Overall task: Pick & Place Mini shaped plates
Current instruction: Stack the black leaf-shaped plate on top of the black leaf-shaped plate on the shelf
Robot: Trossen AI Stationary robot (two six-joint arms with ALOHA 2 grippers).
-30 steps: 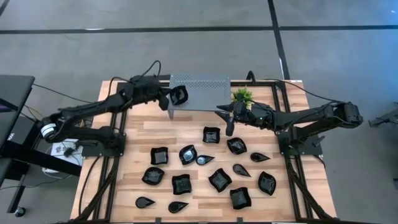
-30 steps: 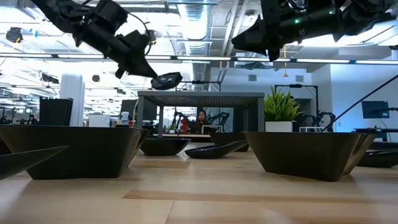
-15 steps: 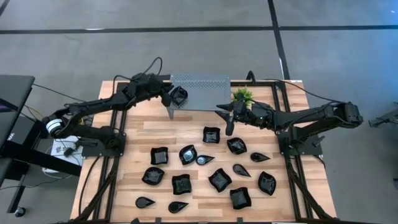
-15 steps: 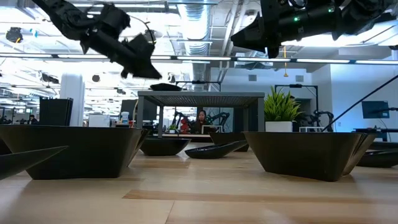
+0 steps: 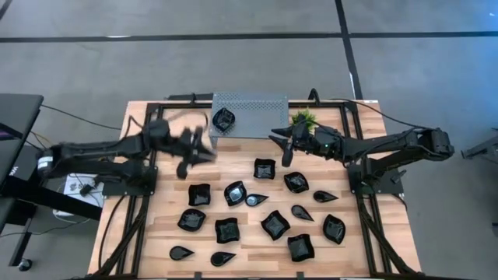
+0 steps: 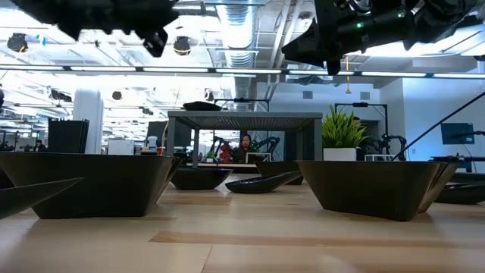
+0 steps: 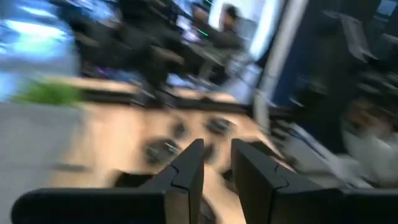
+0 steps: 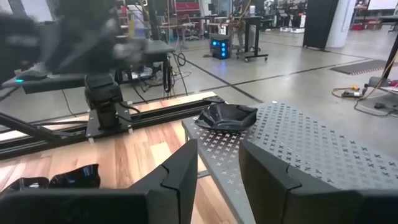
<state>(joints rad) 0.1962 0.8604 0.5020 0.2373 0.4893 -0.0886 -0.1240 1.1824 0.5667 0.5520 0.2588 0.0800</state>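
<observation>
Black mini plate (image 8: 226,116) on perforated grey shelf (image 8: 298,149), right pincer (image 8: 217,163) slightly parted

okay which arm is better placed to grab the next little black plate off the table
Probably the left. The right gripper hovers empty high up by the shelf, fingers apart. The left gripper is motion-blurred in mid swing, away from the perforated shelf where one plate sits.

We see two dark, near-black jointed arms with thin black cables looping along their links. The left arm (image 5: 101,148) has a pale ring near its base; the right arm (image 5: 389,146) shows small green lights by its wrist. Each claw has two flat, matte black fingers (image 8: 176,180) with angular, stepped edges.
</observation>
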